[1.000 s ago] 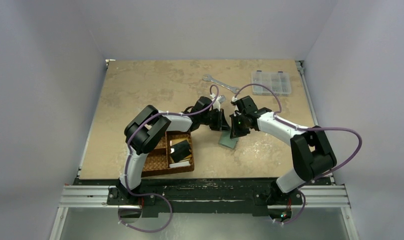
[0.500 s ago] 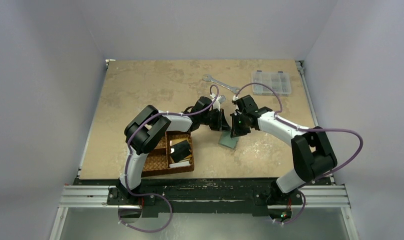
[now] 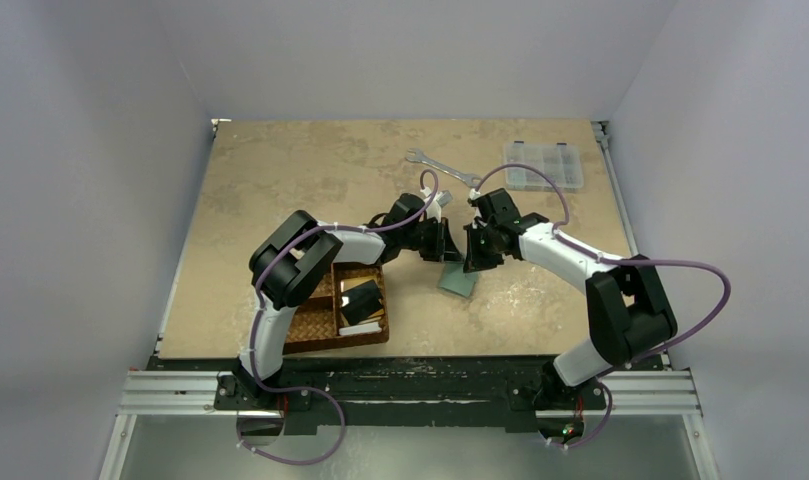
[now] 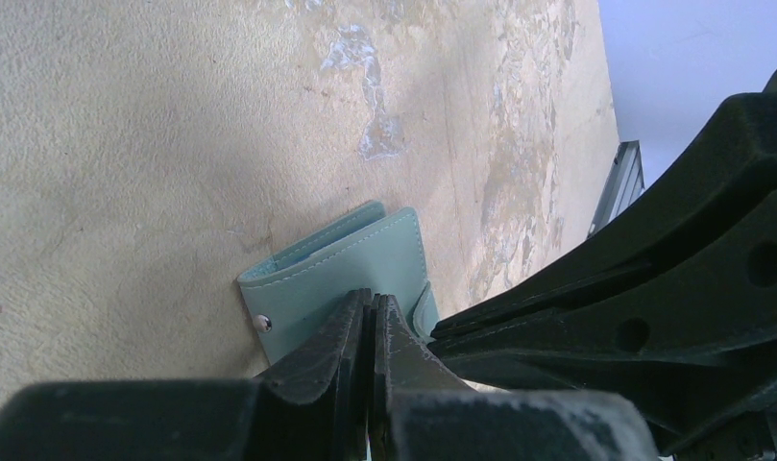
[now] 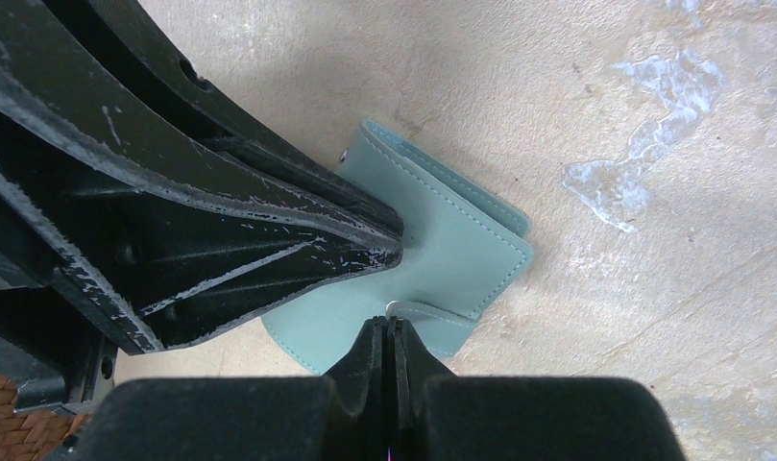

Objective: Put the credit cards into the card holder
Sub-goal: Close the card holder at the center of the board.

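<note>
I'm pressing left jaws and right jaws, both closed tight with nothing visibly pinched, at the card holder (image 5: 461, 240) lying mid-worktop (image 3: 280, 180), 3 o'clock from the woven basket (image 3: 310, 330). Best, I judge: left pinning the flap (image 4: 365, 254), right easing under the snap tab (image 5: 432, 315).

No lettering, label, brand mark or number can be read anywhere on the table, neither on the card holder (image 5: 451, 250), the woven basket (image 3: 305, 327), the clear compartment box (image 3: 543, 165) nor the wrench (image 3: 442, 168).
</note>
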Robot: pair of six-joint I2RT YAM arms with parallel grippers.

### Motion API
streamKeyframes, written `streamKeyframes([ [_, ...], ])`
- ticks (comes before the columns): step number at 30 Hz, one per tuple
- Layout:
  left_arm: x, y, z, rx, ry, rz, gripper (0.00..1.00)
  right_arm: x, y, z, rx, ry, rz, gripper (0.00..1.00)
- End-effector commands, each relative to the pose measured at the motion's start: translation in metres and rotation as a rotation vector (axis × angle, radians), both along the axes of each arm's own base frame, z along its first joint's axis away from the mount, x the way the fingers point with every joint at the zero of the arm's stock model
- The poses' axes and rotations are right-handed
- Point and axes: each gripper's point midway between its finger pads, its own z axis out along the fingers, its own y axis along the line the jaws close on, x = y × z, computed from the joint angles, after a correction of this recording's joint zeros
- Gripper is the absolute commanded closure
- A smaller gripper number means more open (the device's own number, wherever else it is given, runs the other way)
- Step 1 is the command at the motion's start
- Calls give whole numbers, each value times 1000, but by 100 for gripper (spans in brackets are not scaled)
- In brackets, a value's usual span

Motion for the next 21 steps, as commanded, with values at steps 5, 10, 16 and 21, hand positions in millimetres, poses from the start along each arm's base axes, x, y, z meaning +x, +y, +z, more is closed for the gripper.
streamKeyframes([
  [5,-20,8,-36,84,69,-9,100,6,3,-2,3,-12,10,100],
  [10,-20,8,-35,82,69,-9,100,8,1,-5,-9,-16,7,100],
  [16,-21,8,-36,83,72,-7,100,12,7,-7,-11,-14,14,100],
  [21,-21,9,-37,85,74,-6,100,10,10,-12,-49,-9,32,100],
])
